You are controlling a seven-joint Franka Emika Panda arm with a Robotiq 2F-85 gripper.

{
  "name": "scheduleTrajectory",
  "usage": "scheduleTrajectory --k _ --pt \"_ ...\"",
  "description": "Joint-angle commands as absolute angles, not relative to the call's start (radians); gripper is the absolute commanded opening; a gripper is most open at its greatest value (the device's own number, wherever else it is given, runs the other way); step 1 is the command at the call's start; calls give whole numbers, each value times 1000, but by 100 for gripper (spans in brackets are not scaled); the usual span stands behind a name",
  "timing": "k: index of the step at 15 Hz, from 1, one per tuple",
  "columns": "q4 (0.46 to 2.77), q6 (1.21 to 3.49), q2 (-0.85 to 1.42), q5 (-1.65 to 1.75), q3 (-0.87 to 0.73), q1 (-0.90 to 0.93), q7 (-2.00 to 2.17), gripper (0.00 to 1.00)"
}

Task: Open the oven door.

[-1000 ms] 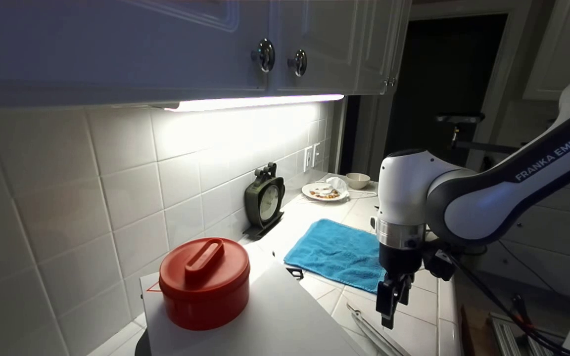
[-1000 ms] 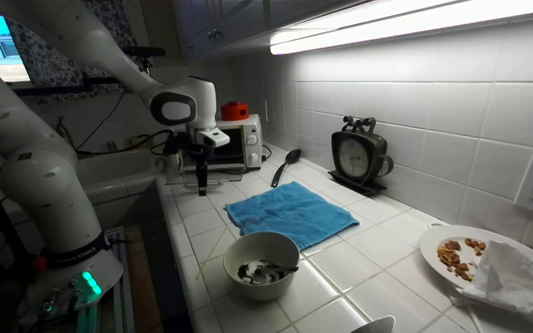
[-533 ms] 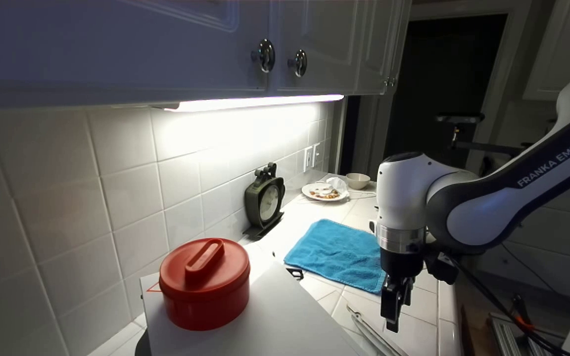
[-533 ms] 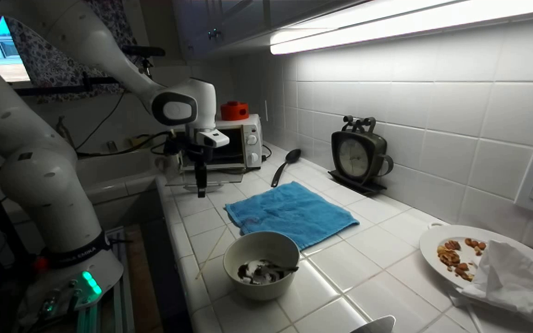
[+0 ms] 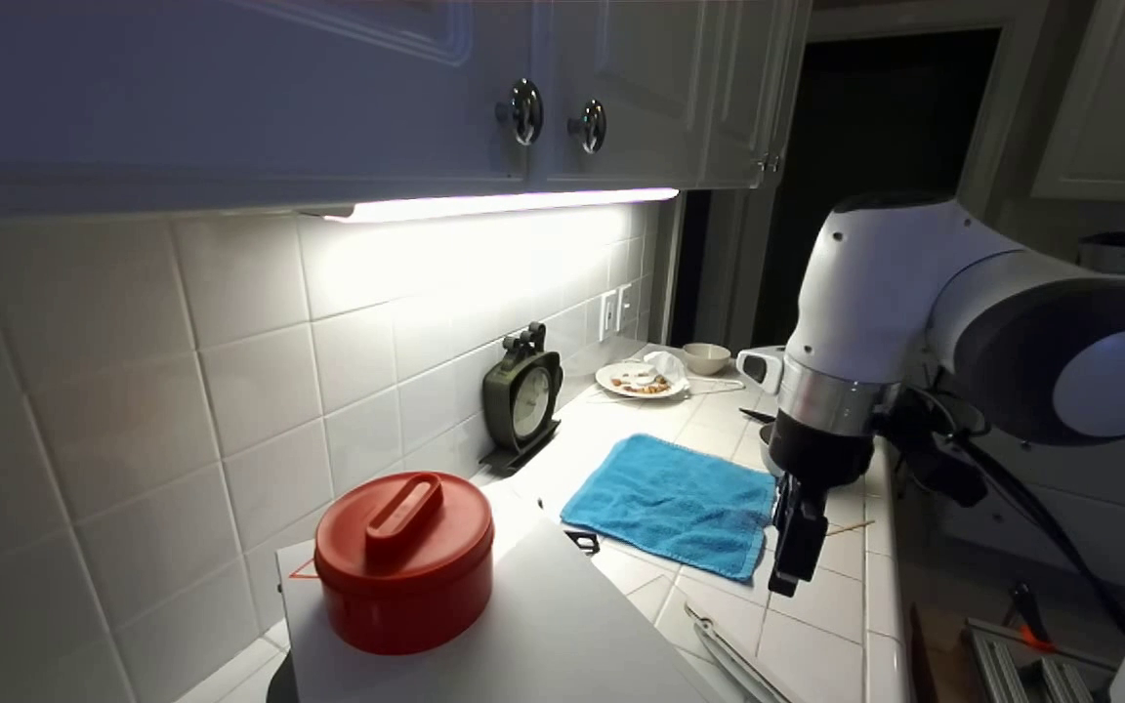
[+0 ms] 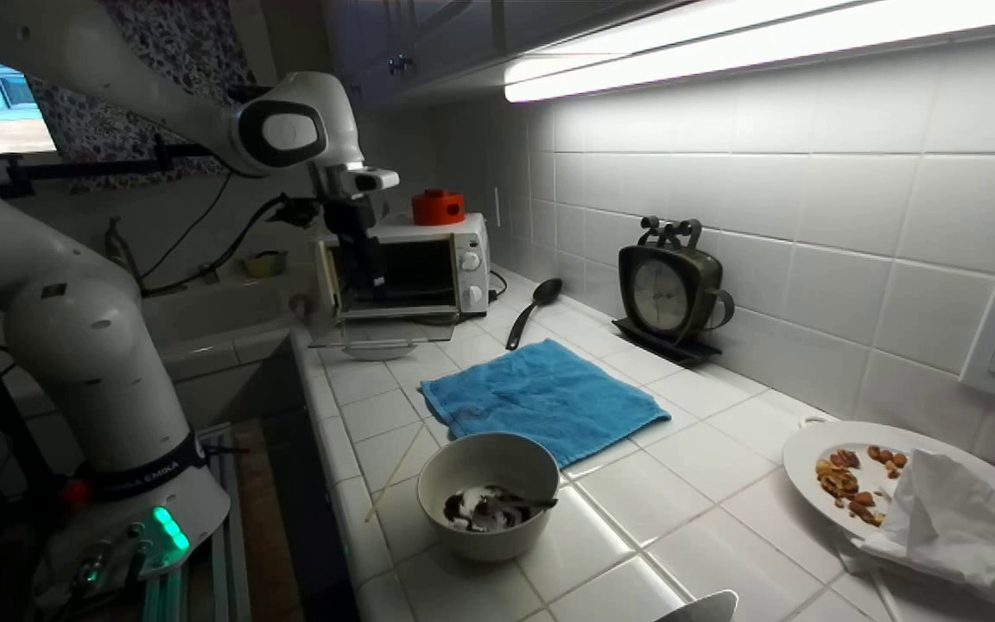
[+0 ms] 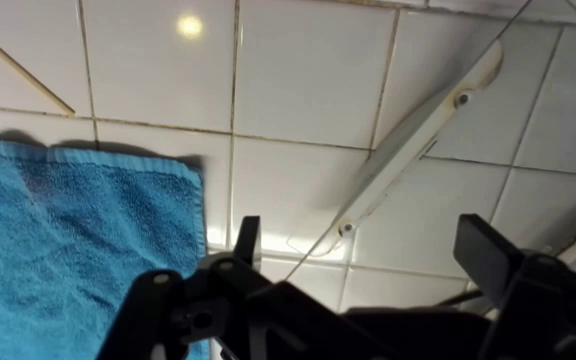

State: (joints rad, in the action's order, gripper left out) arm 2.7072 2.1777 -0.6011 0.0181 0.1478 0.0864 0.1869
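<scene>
The toaster oven (image 6: pixel 473 250) is white and its dark inside shows. The oven door (image 6: pixel 418 331) is folded down, a clear pane lying low over the counter in front of the oven. Its slim pale handle (image 6: pixel 379 351) runs along the front edge; it also shows in an exterior view (image 5: pixel 730 660) and crosses the wrist view (image 7: pixel 400 160) diagonally. My gripper (image 5: pixel 785 574) points down above the counter near the handle, apart from it. In the wrist view my gripper (image 7: pixel 355 237) is open with nothing between its fingers. It covers part of the oven opening in an exterior view (image 6: pixel 370 283).
A red lidded pot (image 5: pixel 404 566) stands on the oven. A blue towel (image 5: pixel 675 503) lies beside the gripper. A bowl (image 6: pixel 489 492), a thin stick (image 6: pixel 396 471), a black spoon (image 6: pixel 534 313), a dark scale-like clock (image 6: pixel 668 289) and a plate (image 6: pixel 795 449) are on the counter.
My gripper has risen away from the counter and the door handle, after a slight dip. The arm has pulled up and back. The door lies folded down throughout.
</scene>
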Motion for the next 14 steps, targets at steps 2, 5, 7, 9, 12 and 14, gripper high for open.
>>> scheduleTrajectory --k 2,5,7,9,12,14 --pt "2683 2148 -777 -10 130 177 59 100" --pt "2663 2156 -834 -25 99 231 -33 100" --pt "2673 2219 -865 -44 76 257 -74 100" --pt "2659 2199 -836 -20 104 231 -38 100" --pt "2660 2202 -850 -24 94 239 -53 100" --pt "2661 2202 -850 -25 94 239 -54 100"
